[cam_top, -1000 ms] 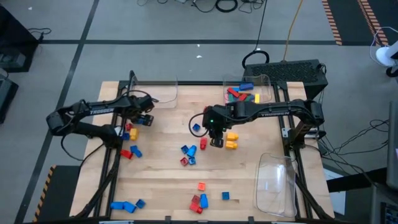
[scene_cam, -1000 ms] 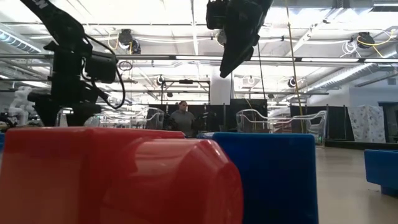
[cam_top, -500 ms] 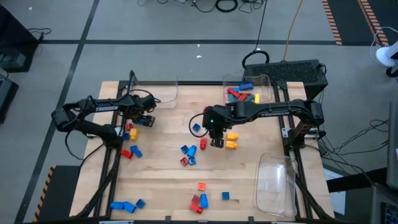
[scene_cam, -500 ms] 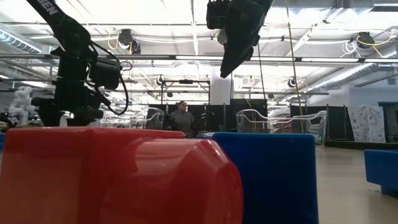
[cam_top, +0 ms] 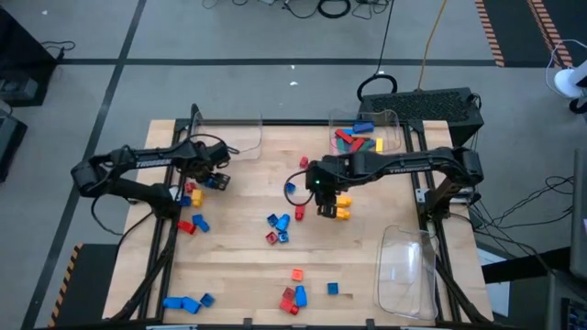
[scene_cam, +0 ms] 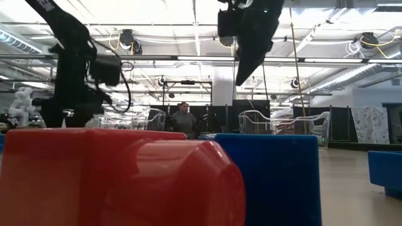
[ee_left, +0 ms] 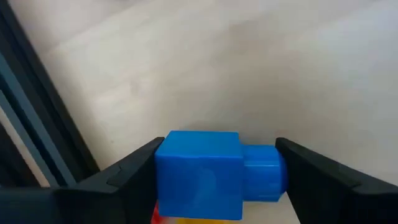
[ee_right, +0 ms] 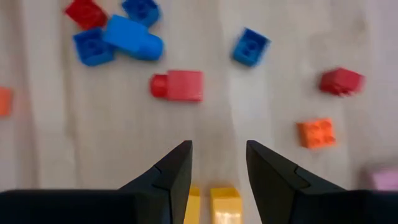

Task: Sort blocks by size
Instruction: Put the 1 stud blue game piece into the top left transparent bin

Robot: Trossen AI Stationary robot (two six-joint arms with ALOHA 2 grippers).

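Note:
Blocks in red, blue, yellow and orange lie scattered on the wooden table (cam_top: 238,266). My left gripper (cam_top: 209,176) points down at the table's left side with a blue block (ee_left: 199,174) filling the gap between its fingers; red and yellow blocks (cam_top: 193,194) lie beside it. My right gripper (cam_top: 324,209) hangs high over the table's middle, open with nothing between its fingers, above two yellow blocks (cam_top: 341,206) that rest on the table. The right wrist view shows a red block (ee_right: 183,85) and blue blocks (ee_right: 115,37) flat on the wood. My left gripper comes from above, fingers pointing down, with one finger (ee_left: 134,180) at the blue block's flat end (ee_left: 163,177) and the other at its stud end (ee_left: 273,180). The block lies level between them. Whether it rests on the blocks under it, I cannot tell.
A clear tray (cam_top: 367,137) with red, blue, green and yellow blocks stands at the far edge, another clear tray (cam_top: 234,136) far left, a third (cam_top: 408,270) at the right. Block clusters lie mid-table (cam_top: 278,225) and near the front edge (cam_top: 293,295), (cam_top: 183,302).
My right gripper has shifted a little toward the table's right edge, over the yellow blocks, staying high above the table.

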